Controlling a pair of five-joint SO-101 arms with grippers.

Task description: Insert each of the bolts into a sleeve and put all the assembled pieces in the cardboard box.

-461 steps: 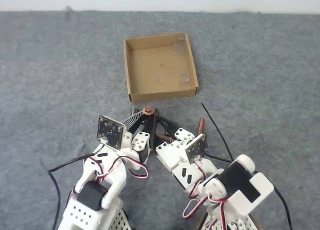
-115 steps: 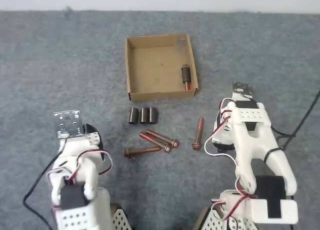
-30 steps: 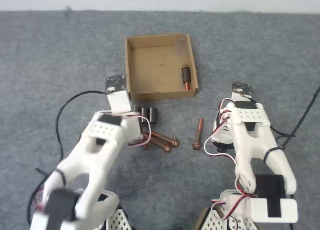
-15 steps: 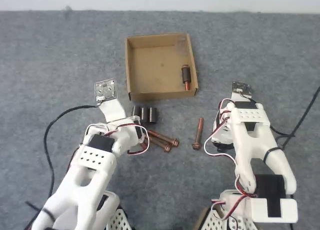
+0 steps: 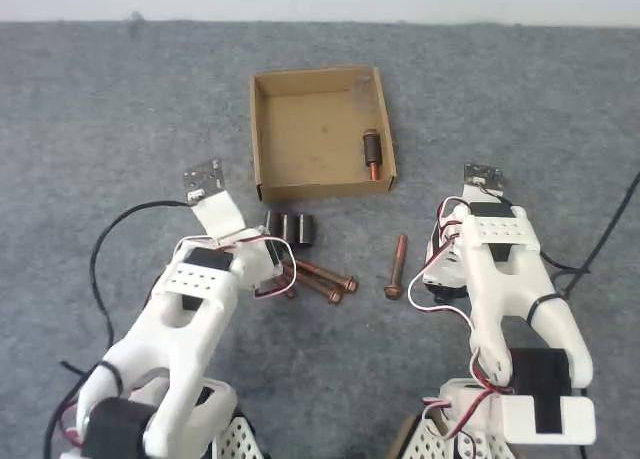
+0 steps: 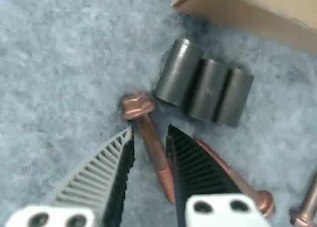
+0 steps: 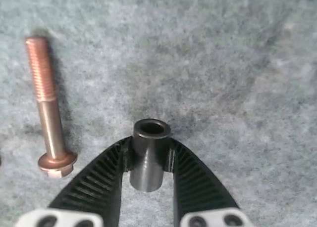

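— Since a few seconds ago the left arm has swung out from its folded spot and come over the loose bolts, while the right arm has not shifted. What are the jaws doing?

— The left gripper is parted. Its two ribbed fingers are down on either side of a copper bolt that lies flat on the carpet, and I see no pinch on it. The bolt's flanged head points out past the fingertips.

— And the other one?

— The right gripper is clamped on a dark sleeve, held upright with its bore facing the wrist camera. Whether its lower end touches the carpet I cannot tell.

— What lies around them?

— Just past that bolt's head, three sleeves lie side by side, touching, near the front wall of the cardboard box. Two more bolts lie at an angle next to the straddled one. Beside the right gripper a lone bolt lies flat, head toward the arm, apart from the held sleeve.

— Anything in the box?

— One assembled piece, against the wall on the right arm's side.
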